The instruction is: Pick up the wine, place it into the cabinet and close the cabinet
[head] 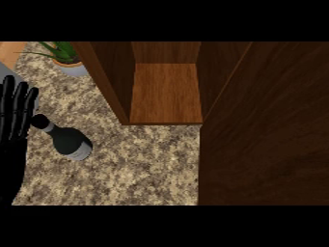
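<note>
My left hand (4, 130) shows at the left edge of the head view, fingers straight and held side by side, pointing up the frame, holding nothing. It is open and flat over the left part of the counter, palm hidden from me since I see it mostly from the back. My right hand is nowhere in view.

Just beside my fingers, on their right, stands the wine bottle (67, 138). I look almost straight down on it: its dark cap sits close by my hand's edge, seeming to touch or nearly touch it, though I cannot tell which. The neck carries a pale band, and the dark body widens away toward the lower right, ending in a grey base. The bottle rests on the speckled granite counter (135, 169).

Further out, above and to the right of the bottle, is the wooden cabinet (110, 82). It is open, and I see its bare wooden shelf (165, 94) between two side walls. Its dark door (274, 125) fills the right side of the view.

At the top left, behind the bottle and well apart from it, a potted plant (65, 57) stands on the counter beside the cabinet's left wall.
</note>
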`<state>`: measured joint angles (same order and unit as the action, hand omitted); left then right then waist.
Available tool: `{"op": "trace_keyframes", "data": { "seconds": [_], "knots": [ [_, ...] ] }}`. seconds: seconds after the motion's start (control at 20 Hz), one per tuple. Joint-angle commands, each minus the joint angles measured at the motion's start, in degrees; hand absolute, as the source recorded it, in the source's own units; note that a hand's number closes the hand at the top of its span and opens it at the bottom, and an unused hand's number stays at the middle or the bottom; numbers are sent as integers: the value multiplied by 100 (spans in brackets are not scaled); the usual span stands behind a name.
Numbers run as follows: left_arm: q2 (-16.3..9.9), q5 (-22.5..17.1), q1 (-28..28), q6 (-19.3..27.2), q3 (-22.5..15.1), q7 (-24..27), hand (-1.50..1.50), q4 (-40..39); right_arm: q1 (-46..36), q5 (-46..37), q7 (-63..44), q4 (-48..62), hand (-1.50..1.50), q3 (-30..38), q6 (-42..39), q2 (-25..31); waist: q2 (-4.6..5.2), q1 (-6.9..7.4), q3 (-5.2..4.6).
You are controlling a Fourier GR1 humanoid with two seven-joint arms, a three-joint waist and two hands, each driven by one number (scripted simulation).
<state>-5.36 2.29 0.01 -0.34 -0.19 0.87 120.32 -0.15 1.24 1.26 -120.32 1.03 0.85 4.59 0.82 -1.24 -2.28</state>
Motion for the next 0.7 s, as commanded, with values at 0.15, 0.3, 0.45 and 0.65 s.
{"op": "trace_keyframes", "data": {
  "seconds": [0.15, 0.3, 0.45, 0.65],
  "knots": [
    [68, 450, -1329, 751, 529, -696, -150, -1300, 521, -218, -252, -589, -150, -385, -35, -55, -72, -13, 230],
    [516, 62, -1451, 1160, 555, -1289, -150, -1743, 620, 421, -598, -646, -150, -1221, -887, 87, -37, -46, 226],
    [526, 381, -2418, 1706, 503, -2045, -150, -2047, 1040, 631, -643, -1037, -150, -1376, -1122, 220, -86, -81, 238],
    [532, 494, -2875, 2348, 116, -2333, -150, -2317, 1520, 880, -1347, -2006, -150, -1393, -1121, 417, -95, 9, 229]
  ]
}}
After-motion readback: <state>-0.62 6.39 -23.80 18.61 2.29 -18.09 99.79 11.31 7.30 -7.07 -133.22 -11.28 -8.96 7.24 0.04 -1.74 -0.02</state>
